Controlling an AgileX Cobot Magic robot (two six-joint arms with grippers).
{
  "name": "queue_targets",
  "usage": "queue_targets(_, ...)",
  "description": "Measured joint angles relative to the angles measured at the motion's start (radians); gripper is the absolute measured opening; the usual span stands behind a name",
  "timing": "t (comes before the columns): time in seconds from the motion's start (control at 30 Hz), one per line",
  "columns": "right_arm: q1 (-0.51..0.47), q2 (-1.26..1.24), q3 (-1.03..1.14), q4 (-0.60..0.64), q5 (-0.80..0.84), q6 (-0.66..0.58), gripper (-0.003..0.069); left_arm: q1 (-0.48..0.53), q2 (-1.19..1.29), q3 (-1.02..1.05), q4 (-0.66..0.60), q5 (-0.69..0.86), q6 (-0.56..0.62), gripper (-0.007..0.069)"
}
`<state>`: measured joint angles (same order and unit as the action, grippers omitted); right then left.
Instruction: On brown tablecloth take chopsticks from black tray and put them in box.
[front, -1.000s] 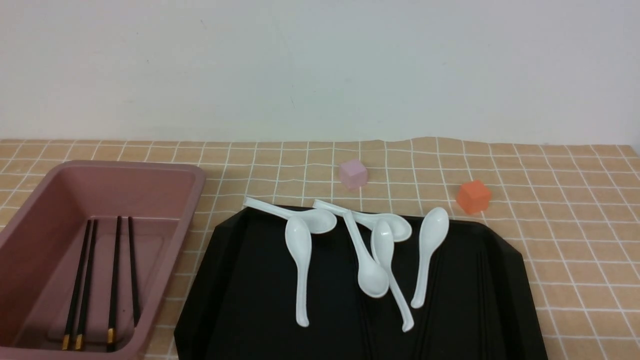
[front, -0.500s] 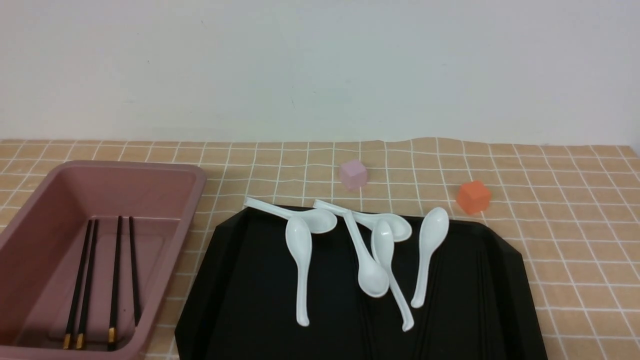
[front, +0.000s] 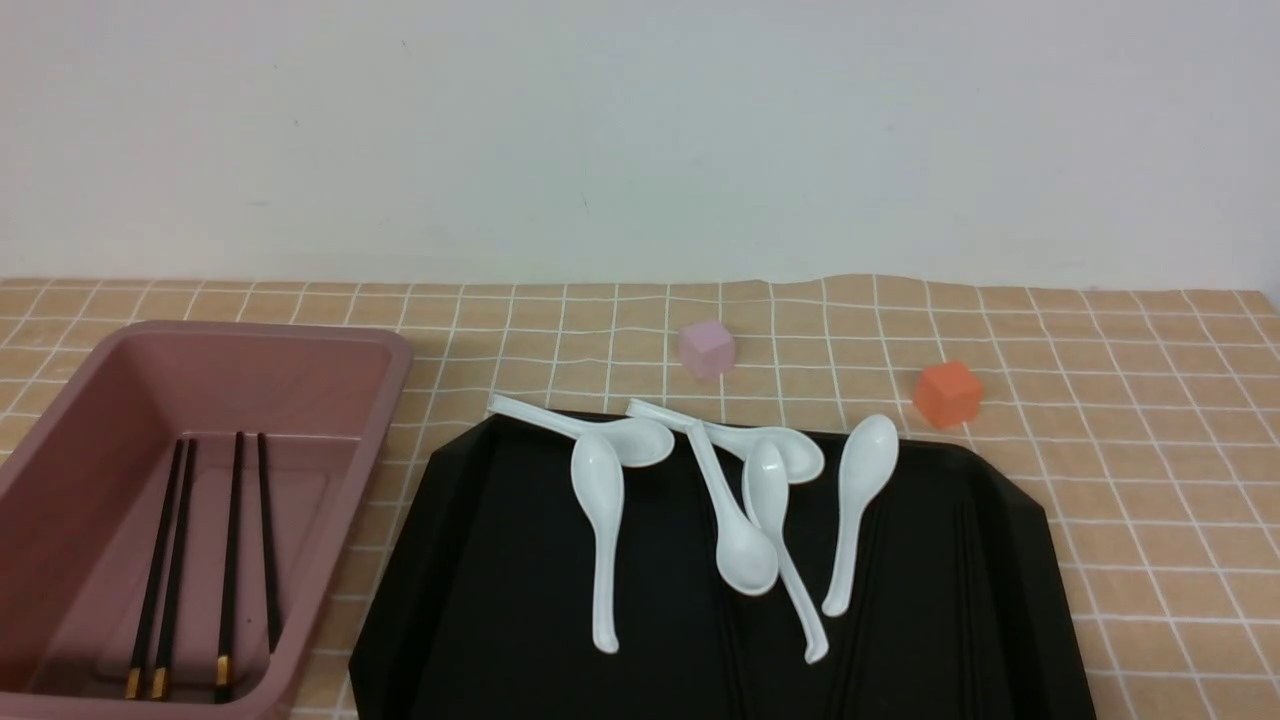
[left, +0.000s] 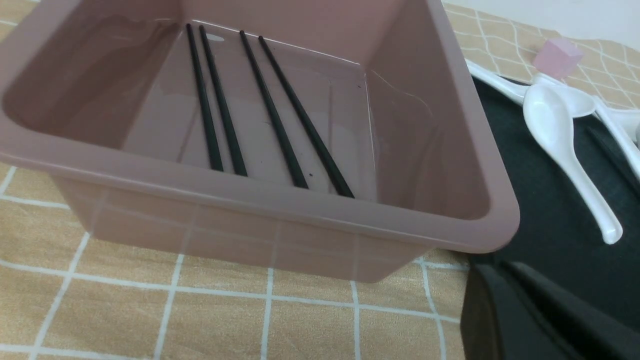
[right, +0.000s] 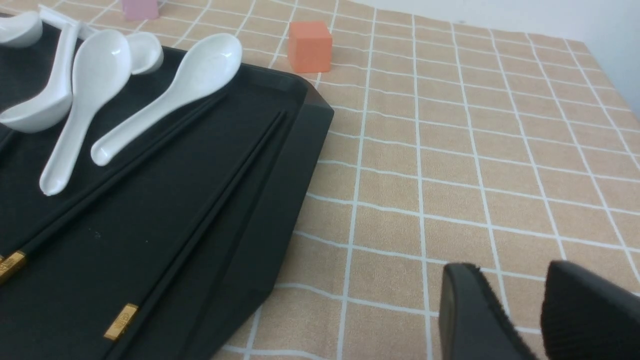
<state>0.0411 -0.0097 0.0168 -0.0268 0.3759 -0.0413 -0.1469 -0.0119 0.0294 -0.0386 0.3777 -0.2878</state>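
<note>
Front view: no arms in frame; four thin black gold-tipped chopsticks (front: 205, 560) lie lengthwise in deep dusty-pink plastic box (front: 385, 400) on tan grid tablecloth (front: 1150, 400); white ceramic spoons (front: 598, 530) crowd far half of flat matte black tray (front: 440, 560); tray's near edge cut off.

Left wrist view: left gripper (left: 530, 315) beside box's near corner; only dark fingers' edge visible, opening cannot be told.

Right wrist view: right gripper (right: 520, 310) over bare cloth beside tray rim; fingers narrowly parted, empty; more chopsticks (right: 200, 225) on tray; orange cube (right: 310, 46) beyond.

The box (left: 260, 220) looks like smooth, faintly glossy plastic; the black tray (right: 280, 165) is matt; the spoons (front: 597, 520) gleam glossy; the brown tablecloth (right: 450, 150) is woven cloth.
</note>
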Motion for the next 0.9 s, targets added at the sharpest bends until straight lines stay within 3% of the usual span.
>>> queue_targets(0.9,0.000,0.000,0.000,0.000,0.000,0.000,0.0240,0.000,0.000,0.000,0.000,0.000,-0.001,0.0012)
